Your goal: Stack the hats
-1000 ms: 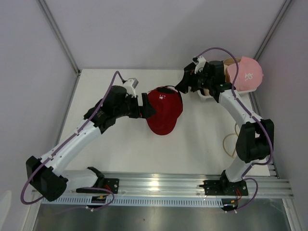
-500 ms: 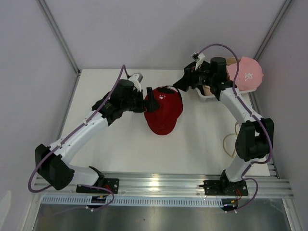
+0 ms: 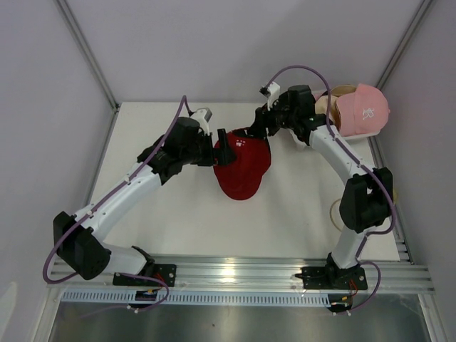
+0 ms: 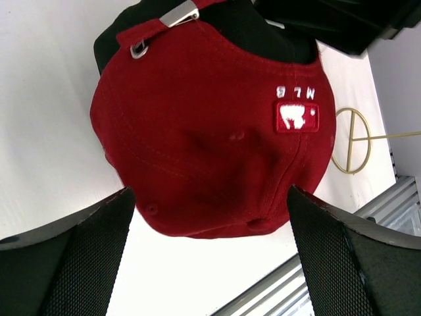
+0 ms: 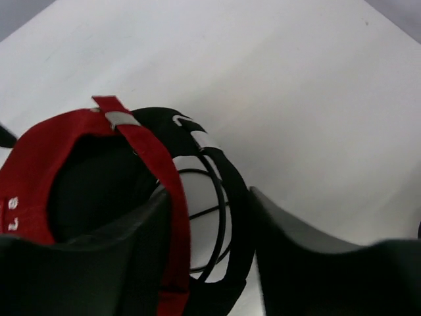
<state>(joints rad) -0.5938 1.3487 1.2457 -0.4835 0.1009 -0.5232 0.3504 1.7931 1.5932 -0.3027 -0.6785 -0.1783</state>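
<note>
White tabletop [image 3: 178, 214]: it carries everything you see here, with both arms bolted at its near edge.

Left arm [image 3: 121, 199]: it reaches in from your left towards the tabletop's middle. Right arm [image 3: 342, 153]: it arches from the right edge to the same place.

Red cap [image 3: 242, 167]: it lies at mid-tabletop between the two arms, crown up, with its back opening towards the far side.

Pink cap [image 3: 363, 108]: it sits at the far right corner, well apart from the red cap and partly over a tan hat [image 3: 340, 91].

Black hat [image 5: 233, 197]: it lies under the back of the red cap, its rim showing beyond the opening.

Left end effector [image 3: 222, 147]: its jaws are spread wide. In your left wrist view the red crown sits between the two fingers, and no contact shows.

Right end effector [image 3: 255, 130]: it is low over the cap's back. Its jaws are part-spread on either side of the red strap [image 5: 154, 164] and the black rim; you cannot tell whether they press.

Logo patch [image 4: 296, 116]: white on red, on the crown.
</note>
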